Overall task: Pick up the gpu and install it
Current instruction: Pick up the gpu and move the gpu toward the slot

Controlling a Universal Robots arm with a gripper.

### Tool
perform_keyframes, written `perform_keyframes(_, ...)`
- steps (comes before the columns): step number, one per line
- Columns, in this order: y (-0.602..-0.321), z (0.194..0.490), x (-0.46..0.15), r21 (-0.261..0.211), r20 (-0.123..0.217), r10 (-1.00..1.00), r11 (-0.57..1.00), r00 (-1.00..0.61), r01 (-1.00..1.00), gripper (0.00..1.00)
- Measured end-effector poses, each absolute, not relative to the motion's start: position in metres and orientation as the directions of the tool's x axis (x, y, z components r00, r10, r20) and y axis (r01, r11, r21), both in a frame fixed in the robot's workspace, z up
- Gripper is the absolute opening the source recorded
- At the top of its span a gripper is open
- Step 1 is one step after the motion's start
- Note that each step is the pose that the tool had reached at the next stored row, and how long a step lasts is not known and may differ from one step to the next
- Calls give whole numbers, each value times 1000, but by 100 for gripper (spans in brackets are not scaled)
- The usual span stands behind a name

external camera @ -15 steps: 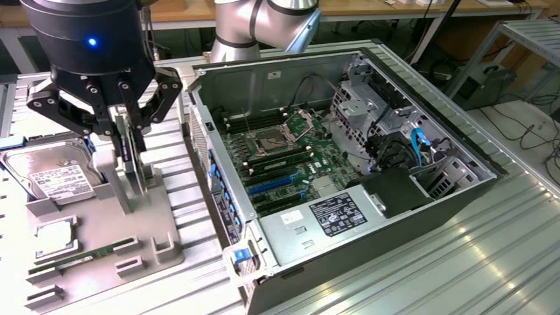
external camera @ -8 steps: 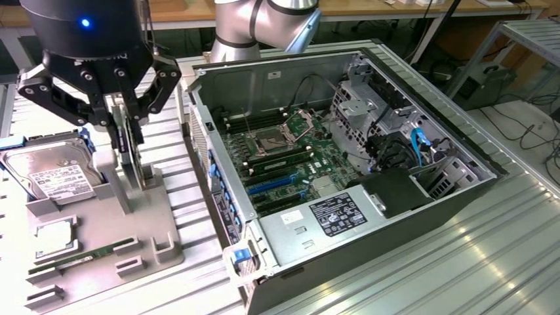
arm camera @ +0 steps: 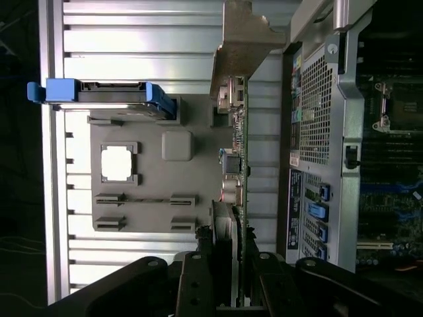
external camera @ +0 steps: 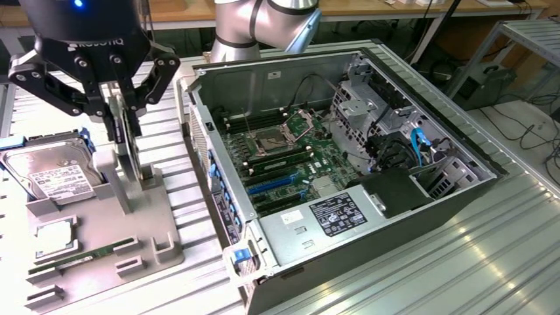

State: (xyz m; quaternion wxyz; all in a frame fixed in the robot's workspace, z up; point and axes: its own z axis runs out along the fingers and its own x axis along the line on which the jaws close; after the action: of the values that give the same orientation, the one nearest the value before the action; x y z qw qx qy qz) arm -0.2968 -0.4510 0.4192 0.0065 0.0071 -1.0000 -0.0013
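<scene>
Hand (external camera: pixel 122 115) marked ROBOTIQ grips the gpu (external camera: pixel 131 157) upright.

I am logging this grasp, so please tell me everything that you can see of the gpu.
The gpu is a thin flat dark card, seen edge-on, with a pale metal bracket at one end. It stands upright on edge over the grey parts holder, beside the open computer case. The tool clamps it from both faces. Whether its lower edge touches the holder cannot be told.
</scene>
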Motion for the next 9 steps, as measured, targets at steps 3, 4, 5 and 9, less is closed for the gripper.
perform_keyframes(3,-451,423,-297,3,13,-14,1000,-1000,-14,27)
perform_keyframes(4,-451,424,-297,3,13,-14,1000,-1000,-14,27)
perform_keyframes(5,-451,426,-297,3,13,-14,1000,-1000,-14,27)
perform_keyframes(9,-451,431,-297,3,13,-14,1000,-1000,-14,27)
